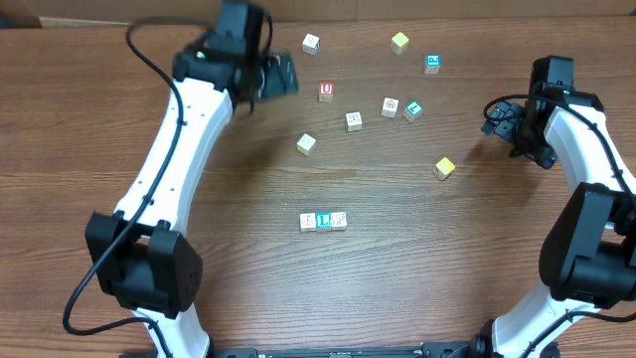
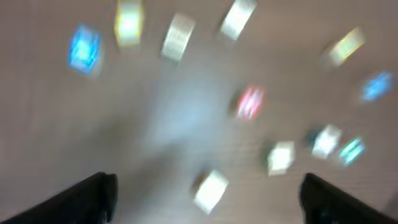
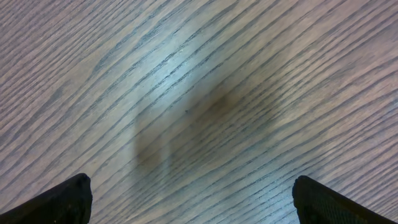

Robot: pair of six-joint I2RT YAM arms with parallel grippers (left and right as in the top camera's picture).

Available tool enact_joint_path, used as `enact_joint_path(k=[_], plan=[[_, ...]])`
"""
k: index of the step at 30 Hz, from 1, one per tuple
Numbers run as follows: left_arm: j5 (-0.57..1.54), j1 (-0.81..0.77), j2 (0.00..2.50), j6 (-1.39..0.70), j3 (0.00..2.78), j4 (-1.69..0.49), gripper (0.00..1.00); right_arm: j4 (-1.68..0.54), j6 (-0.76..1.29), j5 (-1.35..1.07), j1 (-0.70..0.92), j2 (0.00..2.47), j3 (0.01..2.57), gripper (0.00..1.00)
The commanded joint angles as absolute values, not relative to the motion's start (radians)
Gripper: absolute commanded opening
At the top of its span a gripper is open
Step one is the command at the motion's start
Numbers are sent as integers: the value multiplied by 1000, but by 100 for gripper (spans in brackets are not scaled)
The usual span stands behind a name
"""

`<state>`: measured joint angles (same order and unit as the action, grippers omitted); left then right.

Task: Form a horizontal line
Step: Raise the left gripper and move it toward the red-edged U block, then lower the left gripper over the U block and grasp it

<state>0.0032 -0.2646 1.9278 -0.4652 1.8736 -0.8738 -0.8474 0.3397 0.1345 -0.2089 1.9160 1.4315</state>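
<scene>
The horizontal line (image 1: 323, 221) is a short row of three touching letter cubes at the table's front middle: a white one, a blue one, a tan one. My left gripper (image 1: 280, 76) hangs blurred over the far left, well away from that row. In the left wrist view the left gripper (image 2: 208, 180) stands open, its dark fingers (image 2: 93, 196) wide apart. A pale cube (image 2: 210, 190) lies on the table below, untouched. My right gripper (image 1: 502, 119) is at the far right, and the right gripper (image 3: 191, 180) stands open over bare wood.
Loose cubes are scattered across the far half: white (image 1: 311, 44), yellow (image 1: 399, 42), blue (image 1: 432, 63), red "U" (image 1: 326, 91), pale (image 1: 306, 144), teal (image 1: 412, 110), another yellow (image 1: 444, 168). The left wrist view is motion-blurred.
</scene>
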Motion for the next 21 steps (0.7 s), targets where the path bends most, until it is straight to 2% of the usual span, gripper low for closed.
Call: enact_joint_path(k=[1, 4, 7, 10, 13, 15, 16, 19, 21], plan=[[-38, -287, 1928, -420, 1892, -767, 84, -842, 339, 138, -209, 1895, 1452, 100], [-46, -303, 1966, -389, 1881, -634, 83, -842, 339, 138, -209, 1895, 1452, 100], [-45, -313, 2026, -388, 1881, -566, 77, -842, 339, 138, -209, 1895, 1452, 100], [-52, -321, 2102, -384, 1881, -501, 78, -842, 339, 138, -209, 1895, 1452, 100], [30, -326, 2169, -385, 1881, -481, 94, -842, 339, 138, -209, 1895, 1452, 100], [91, -328, 2200, -385, 1881, -469, 96, -842, 339, 138, -209, 1895, 1452, 100], [134, -329, 2210, -374, 1881, -473, 95, -842, 339, 138, -209, 1895, 1452, 100], [178, -341, 2258, -371, 1881, -448, 76, -842, 339, 138, -209, 1895, 1452, 100], [157, -350, 2289, -369, 1881, -445, 68, -842, 339, 138, -209, 1895, 1452, 100]])
